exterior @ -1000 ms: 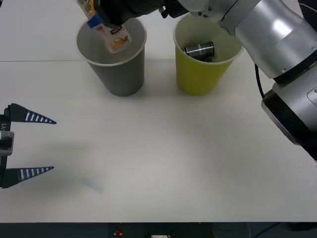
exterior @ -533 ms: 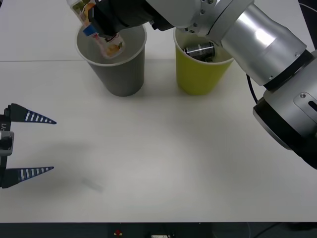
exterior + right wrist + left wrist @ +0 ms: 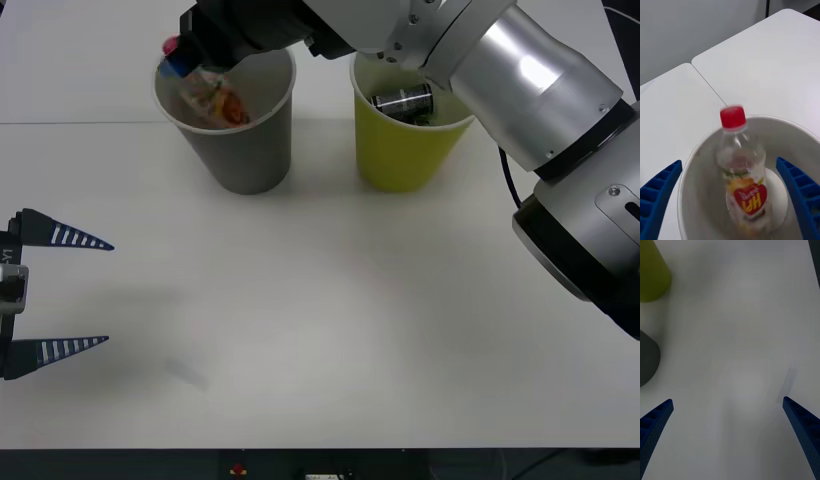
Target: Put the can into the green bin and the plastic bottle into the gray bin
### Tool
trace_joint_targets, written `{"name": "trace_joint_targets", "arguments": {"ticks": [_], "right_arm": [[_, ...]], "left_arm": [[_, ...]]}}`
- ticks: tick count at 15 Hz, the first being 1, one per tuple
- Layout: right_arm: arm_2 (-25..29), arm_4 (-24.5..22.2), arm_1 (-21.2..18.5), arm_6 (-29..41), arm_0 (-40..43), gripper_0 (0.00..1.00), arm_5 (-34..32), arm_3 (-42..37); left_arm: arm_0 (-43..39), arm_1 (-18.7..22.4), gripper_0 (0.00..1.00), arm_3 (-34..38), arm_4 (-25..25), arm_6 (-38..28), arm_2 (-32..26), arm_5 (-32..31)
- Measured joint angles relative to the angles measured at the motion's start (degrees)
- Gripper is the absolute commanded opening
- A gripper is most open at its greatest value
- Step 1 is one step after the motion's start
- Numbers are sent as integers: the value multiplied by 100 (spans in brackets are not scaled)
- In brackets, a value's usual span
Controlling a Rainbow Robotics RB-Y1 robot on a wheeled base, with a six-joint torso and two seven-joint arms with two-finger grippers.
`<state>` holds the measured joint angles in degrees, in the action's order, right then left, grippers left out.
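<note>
The can [image 3: 402, 101] sits in the green bin [image 3: 405, 150], the plastic bottle [image 3: 740, 168] is just dropping into the gray bin [image 3: 692, 176]. Right gripper [image 3: 730, 202] spread wide above it, upper left; left gripper [image 3: 60, 290] wide, parked lower left.

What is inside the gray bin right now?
The plastic bottle is falling tilted into the gray bin, red cap up near the rim, free of the open right gripper above it. The bottle's base hides part of the bin floor.
</note>
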<state>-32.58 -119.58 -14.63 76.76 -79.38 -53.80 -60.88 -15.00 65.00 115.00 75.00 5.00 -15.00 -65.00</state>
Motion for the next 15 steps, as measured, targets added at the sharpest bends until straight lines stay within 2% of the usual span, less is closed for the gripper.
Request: {"name": "trace_joint_targets", "arguments": {"ticks": [3,7,12,15], "right_arm": [[104,55,-173,-18,1,100,-94,-115],[679,64,-444,-188,73,100,-963,-498],[1223,163,-1105,-263,701,100,-1775,-1749],[1661,602,-1561,-637,1082,100,-2290,-2362]], "left_arm": [[0,0,100,0,0,0,0,0],[0,0,100,0,0,0,0,0],[0,0,100,0,0,0,0,0],[0,0,100,0,0,0,0,0]]}}
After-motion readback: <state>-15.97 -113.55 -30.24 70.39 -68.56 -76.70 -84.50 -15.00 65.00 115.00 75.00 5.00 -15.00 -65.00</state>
